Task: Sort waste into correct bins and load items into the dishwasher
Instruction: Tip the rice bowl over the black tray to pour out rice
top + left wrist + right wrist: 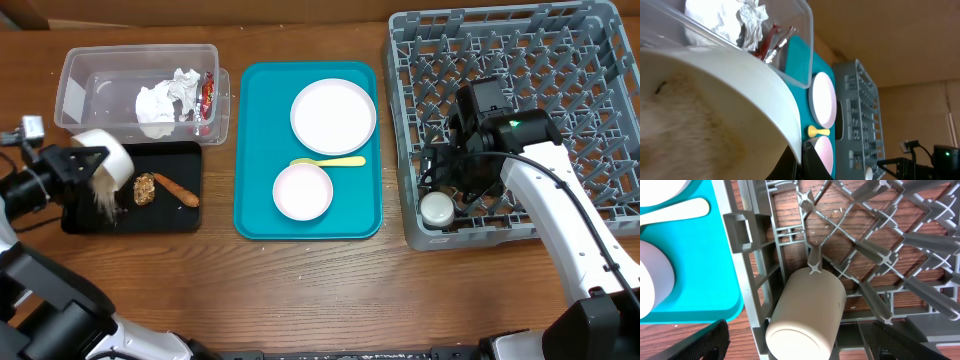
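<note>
At the far left, we see the left gripper (84,162) pinching the white bowl (108,158), which is tipped over the black tray (175,222). White rice (104,203) spills beside the brown lump (145,189) and carrot stick (180,190). Behind, the clear tub (70,85) holds crumpled paper (165,100) and a red wrapper (207,98). The plate (333,115), yellow spoon (328,161) and second bowl (302,191) lie on the teal tray (255,150). Rightmost, the right gripper (455,178) is spread above the small cup (437,208), which sits upside down in the grey rack (590,60).

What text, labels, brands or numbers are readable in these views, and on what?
None readable in any view.
red foil wrapper in the clear tub: any print is too small and blurred to read.
white cup, dish rack, teal tray: no markings visible.
</note>
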Robot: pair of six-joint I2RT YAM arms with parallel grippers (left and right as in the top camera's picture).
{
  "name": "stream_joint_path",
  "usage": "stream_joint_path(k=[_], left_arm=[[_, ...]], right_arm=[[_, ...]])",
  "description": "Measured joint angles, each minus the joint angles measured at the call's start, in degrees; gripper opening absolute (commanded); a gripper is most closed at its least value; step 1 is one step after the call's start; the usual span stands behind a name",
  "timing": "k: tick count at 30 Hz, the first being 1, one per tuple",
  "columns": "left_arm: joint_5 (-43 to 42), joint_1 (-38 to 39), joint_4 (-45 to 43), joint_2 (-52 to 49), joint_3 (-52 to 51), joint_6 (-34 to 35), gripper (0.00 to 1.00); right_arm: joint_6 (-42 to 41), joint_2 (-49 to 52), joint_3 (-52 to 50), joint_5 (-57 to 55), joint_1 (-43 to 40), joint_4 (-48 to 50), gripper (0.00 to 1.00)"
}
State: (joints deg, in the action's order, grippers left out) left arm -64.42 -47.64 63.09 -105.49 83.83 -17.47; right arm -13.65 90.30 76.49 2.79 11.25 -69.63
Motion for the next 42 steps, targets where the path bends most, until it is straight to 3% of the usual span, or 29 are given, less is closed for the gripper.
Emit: stream_joint_path(k=[14, 28, 42], left_arm=[[-13.75, -4.61, -22.47, 0.0, -13.75, 1.09, 0.04], [-23.23, -4.63, -26.16, 0.0, -14.05, 1.2, 0.04], [-24.15, -4.2, -26.08, 0.0, -14.05, 1.25, 0.04]], right_arm=[[0.0, 0.0, 0.0, -0.02, 0.0, -0.61, 0.91], [0.0, 0.0, 0.0, 0.0, 0.0, -0.81, 0.91], [0.0, 0.0, 0.0, 0.0, 0.0, -0.35, 0.91]])
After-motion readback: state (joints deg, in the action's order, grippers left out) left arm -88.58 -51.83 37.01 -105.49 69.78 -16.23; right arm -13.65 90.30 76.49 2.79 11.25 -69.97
